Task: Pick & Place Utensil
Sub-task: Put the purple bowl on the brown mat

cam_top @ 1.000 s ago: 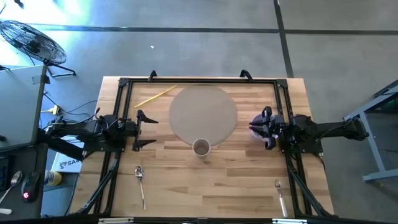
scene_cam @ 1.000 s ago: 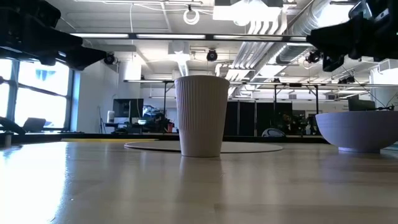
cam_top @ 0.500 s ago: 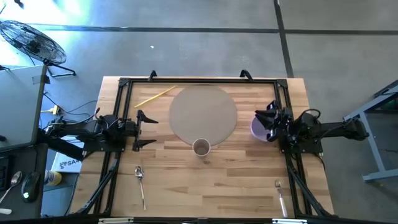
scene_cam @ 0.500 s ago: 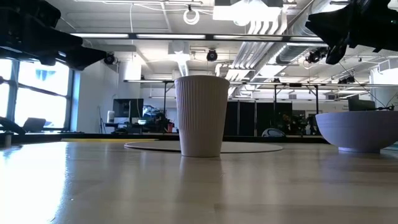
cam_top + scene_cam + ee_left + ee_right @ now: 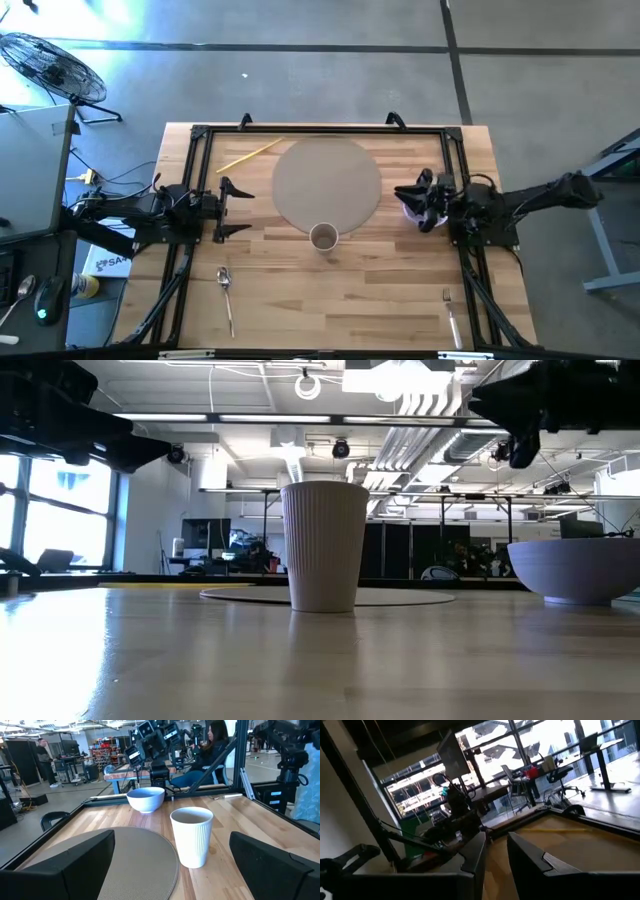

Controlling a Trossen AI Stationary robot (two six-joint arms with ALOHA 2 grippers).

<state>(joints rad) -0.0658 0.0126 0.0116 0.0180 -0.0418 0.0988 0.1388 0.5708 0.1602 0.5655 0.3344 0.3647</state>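
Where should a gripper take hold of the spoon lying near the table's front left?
Probably mid-handle, coming straight down from above. The spoon lies flat on the table, bowl end toward the back, its thin handle running toward the front edge. Fingers should close across the handle's width; nothing crowds it.

You will find almost nothing readable here: only the white box point(image 5: 103, 262) on the floor at the lower left of the high view shows dark letters, perhaps beginning "SA", the rest being cut off by the left arm.
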